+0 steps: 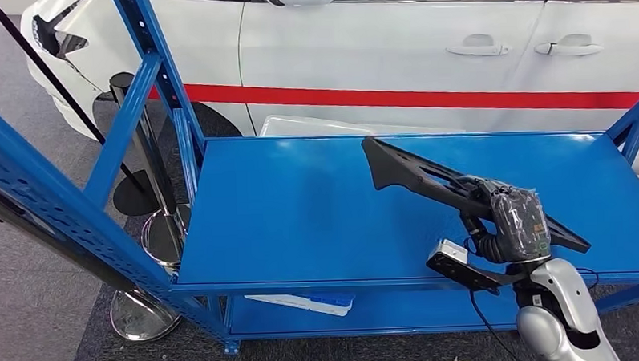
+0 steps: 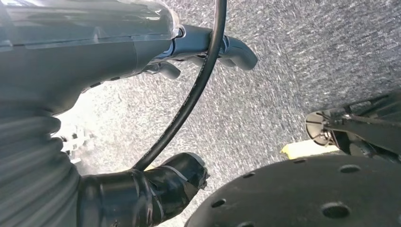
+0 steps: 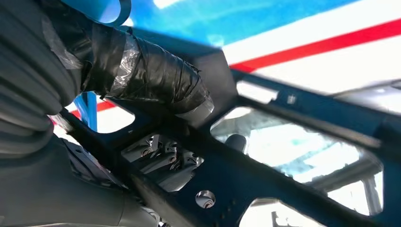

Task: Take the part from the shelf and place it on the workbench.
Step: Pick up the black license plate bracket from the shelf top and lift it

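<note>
The white car [image 1: 424,48] with its red stripe fills the far side of the scene, and in front of it stands the blue shelf [image 1: 301,205], whose upper deck spreads wide and flat. The black part [image 1: 428,177], a long openwork bracket, sits over the right half of that deck, its broad end pointing far and left and its thin end toward the near right edge. The right hand [image 1: 514,222] holds it near the middle; in the right wrist view the taped thumb [image 3: 156,80] lies across a strut of the part [image 3: 265,161] with the fingers tucked beneath. Whether the part rests on the deck or is lifted cannot be told. The left hand [image 2: 156,184] hangs over grey carpet, gripping nothing; how far its fingers are spread is unclear.

The step looks like lifting the part away. Though the grip is close to the middle, the broad end may still sag, so the hand should rise straight, keep the part level, and clear the right upright [image 1: 631,125] before turning.
</note>
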Robot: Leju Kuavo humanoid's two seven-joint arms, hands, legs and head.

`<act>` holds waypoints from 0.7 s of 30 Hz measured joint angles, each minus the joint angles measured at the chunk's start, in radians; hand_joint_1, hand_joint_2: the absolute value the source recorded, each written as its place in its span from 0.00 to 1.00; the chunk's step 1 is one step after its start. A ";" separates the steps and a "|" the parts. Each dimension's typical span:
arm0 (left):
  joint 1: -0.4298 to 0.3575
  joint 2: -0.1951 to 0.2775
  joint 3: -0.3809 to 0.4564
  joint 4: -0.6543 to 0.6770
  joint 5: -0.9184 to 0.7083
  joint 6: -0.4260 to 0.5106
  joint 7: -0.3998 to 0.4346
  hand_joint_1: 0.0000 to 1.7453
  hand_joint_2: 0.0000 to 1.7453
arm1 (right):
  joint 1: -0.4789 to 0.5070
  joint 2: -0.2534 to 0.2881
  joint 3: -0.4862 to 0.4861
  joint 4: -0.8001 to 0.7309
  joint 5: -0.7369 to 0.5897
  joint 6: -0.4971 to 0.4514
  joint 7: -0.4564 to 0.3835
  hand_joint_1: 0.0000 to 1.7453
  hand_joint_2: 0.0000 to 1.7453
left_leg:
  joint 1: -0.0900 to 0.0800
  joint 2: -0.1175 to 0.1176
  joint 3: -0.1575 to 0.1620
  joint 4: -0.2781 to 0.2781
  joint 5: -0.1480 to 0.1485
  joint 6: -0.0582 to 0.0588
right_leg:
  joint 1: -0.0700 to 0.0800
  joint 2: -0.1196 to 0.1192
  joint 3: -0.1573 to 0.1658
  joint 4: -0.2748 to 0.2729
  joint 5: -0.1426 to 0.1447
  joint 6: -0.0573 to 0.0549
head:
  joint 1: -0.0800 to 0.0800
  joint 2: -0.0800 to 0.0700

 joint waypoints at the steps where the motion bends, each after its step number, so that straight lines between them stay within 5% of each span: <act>1: -0.001 0.000 -0.003 0.000 0.000 0.002 0.002 0.00 1.00 | 0.004 -0.004 0.001 -0.012 0.007 -0.004 0.000 1.00 1.00 | 0.003 0.001 0.002 -0.007 0.004 0.004 | 0.000 -0.001 -0.012 0.028 -0.020 0.001 | 0.000 0.000; 4: -0.002 0.000 -0.008 0.000 0.000 0.008 0.008 0.00 1.00 | 0.011 -0.015 0.010 -0.033 0.022 -0.013 0.000 1.00 1.00 | 0.004 0.004 0.001 -0.011 0.007 0.008 | 0.000 -0.002 -0.107 0.219 -0.113 0.005 | 0.000 0.000; 6: -0.002 0.000 -0.011 0.000 0.000 0.011 0.012 0.00 1.00 | 0.016 -0.020 0.017 -0.039 0.024 -0.015 0.000 1.00 1.00 | 0.004 0.005 -0.002 -0.006 0.007 0.007 | -0.002 -0.003 -0.149 0.293 -0.114 0.007 | 0.000 0.000; 7: -0.002 0.000 -0.015 0.000 0.000 0.012 0.012 0.00 1.00 | 0.016 -0.024 0.020 -0.043 0.022 -0.013 0.000 1.00 1.00 | 0.005 0.004 -0.003 -0.002 0.006 0.006 | -0.003 -0.003 -0.144 0.272 -0.084 0.008 | 0.000 0.000; 10: -0.001 -0.002 -0.026 -0.003 0.000 0.009 0.007 0.00 1.00 | 0.003 -0.039 0.025 -0.060 0.003 0.009 0.004 1.00 1.00 | 0.006 0.001 -0.010 0.012 0.002 -0.007 | -0.004 -0.004 -0.065 0.092 0.015 0.004 | 0.000 0.000; 15: 0.014 -0.013 -0.041 -0.047 0.000 -0.039 -0.005 0.00 1.00 | -0.034 -0.046 0.041 -0.084 -0.016 0.045 0.023 1.00 1.00 | 0.004 0.000 -0.029 0.025 0.006 -0.044 | 0.004 -0.004 -0.063 0.042 0.039 -0.031 | -0.001 0.000; 17: 0.026 -0.024 -0.052 -0.084 0.000 -0.077 -0.005 0.00 1.00 | -0.052 -0.046 0.052 -0.087 -0.020 0.051 0.033 1.00 1.00 | 0.007 0.001 -0.056 0.086 -0.051 -0.053 | 0.002 -0.008 -0.077 0.038 0.053 -0.052 | -0.001 0.000; 19: 0.038 -0.037 -0.060 -0.137 0.000 -0.125 -0.003 0.00 1.00 | -0.077 -0.044 0.071 -0.087 -0.019 0.061 0.045 1.00 1.00 | 0.008 0.001 -0.102 0.212 -0.133 -0.059 | 0.008 -0.012 -0.099 0.042 0.066 -0.065 | -0.001 0.000; 21: 0.049 -0.044 -0.063 -0.194 0.000 -0.177 -0.002 0.00 1.00 | -0.120 -0.028 0.106 -0.080 -0.004 0.077 0.068 1.00 1.00 | 0.008 0.001 -0.121 0.294 -0.164 -0.061 | 0.013 -0.012 -0.124 0.049 0.079 -0.069 | -0.001 0.000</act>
